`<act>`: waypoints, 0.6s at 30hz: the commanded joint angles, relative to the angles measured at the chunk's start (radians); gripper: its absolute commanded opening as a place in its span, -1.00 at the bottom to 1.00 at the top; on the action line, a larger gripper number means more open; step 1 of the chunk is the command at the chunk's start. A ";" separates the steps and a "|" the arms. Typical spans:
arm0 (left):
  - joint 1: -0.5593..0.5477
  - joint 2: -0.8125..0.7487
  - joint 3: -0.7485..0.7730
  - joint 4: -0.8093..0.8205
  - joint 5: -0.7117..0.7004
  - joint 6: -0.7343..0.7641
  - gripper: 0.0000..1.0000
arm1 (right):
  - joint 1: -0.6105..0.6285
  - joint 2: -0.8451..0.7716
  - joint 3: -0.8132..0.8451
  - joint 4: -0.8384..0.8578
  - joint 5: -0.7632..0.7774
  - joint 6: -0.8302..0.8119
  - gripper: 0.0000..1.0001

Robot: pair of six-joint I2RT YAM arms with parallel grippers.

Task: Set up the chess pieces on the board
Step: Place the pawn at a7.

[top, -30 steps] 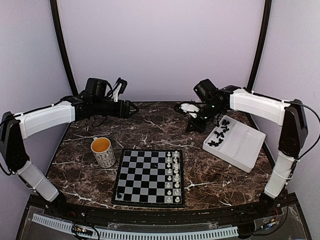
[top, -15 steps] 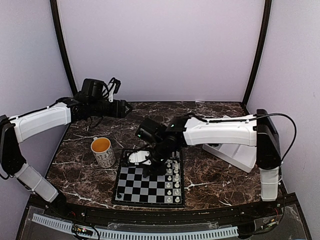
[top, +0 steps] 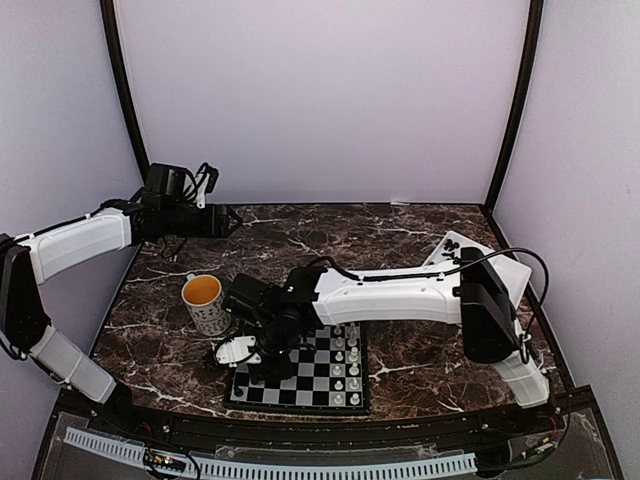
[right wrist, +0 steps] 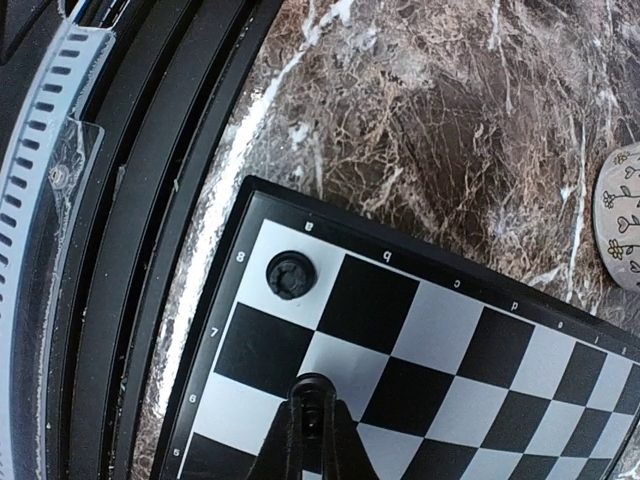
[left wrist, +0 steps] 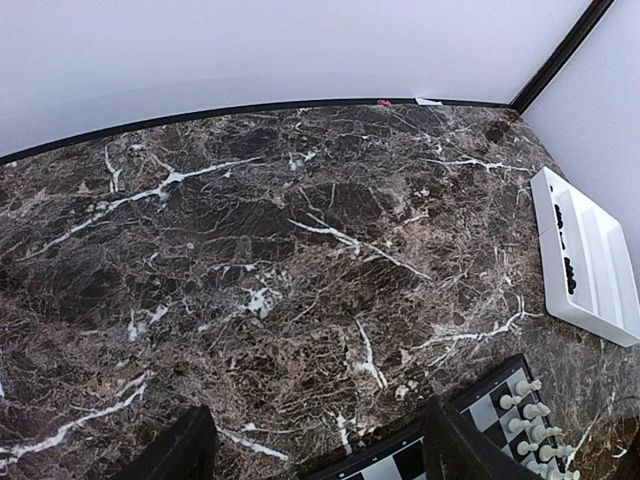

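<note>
Between the closed right fingers (right wrist: pixel 288 448) a black chess piece (right wrist: pixel 312 402) is gripped and held low over the squares just beside one corner of the board (right wrist: pixel 222 300). Whether it touches the surface cannot be told. A second black piece (right wrist: pixel 291 275) is already stood on the corner square itself, and no other black figure is seen on the squares in that view. The left fingers (left wrist: pixel 185 452) are spread apart and hold nothing, raised over the bare counter (left wrist: pixel 300 250) well away from the board. Along the board's opposite side, white pieces (top: pixel 346 365) are lined up in two rows. More black pieces (left wrist: pixel 568 272) are seen lying in the white tray (left wrist: pixel 608 275) at the far right. The black side is therefore judged barely begun: one figure placed, one about to be set down, and the rest left to be carried over.
</note>
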 commanded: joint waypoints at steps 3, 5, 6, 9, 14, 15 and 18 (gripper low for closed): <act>0.003 -0.107 -0.010 0.000 0.077 -0.014 0.47 | 0.029 0.054 0.094 -0.062 0.014 0.008 -1.00; 0.003 -0.116 -0.009 -0.002 0.079 -0.014 0.47 | 0.035 0.060 0.098 -0.065 0.015 0.002 -1.00; 0.003 -0.118 -0.007 -0.005 0.080 -0.014 0.48 | 0.037 0.062 0.100 -0.066 0.015 -0.002 -1.00; 0.003 -0.119 -0.001 -0.011 0.089 -0.013 0.48 | 0.043 0.073 0.107 -0.078 0.003 -0.007 -1.00; 0.003 -0.123 0.008 -0.018 0.107 -0.016 0.48 | 0.051 0.075 0.096 -0.099 -0.028 -0.023 -1.00; 0.003 -0.125 0.007 -0.018 0.108 -0.016 0.48 | 0.053 0.073 0.091 -0.096 -0.025 -0.019 -1.00; 0.003 -0.129 0.007 -0.018 0.110 -0.016 0.48 | 0.054 0.073 0.086 -0.092 -0.016 -0.014 -1.00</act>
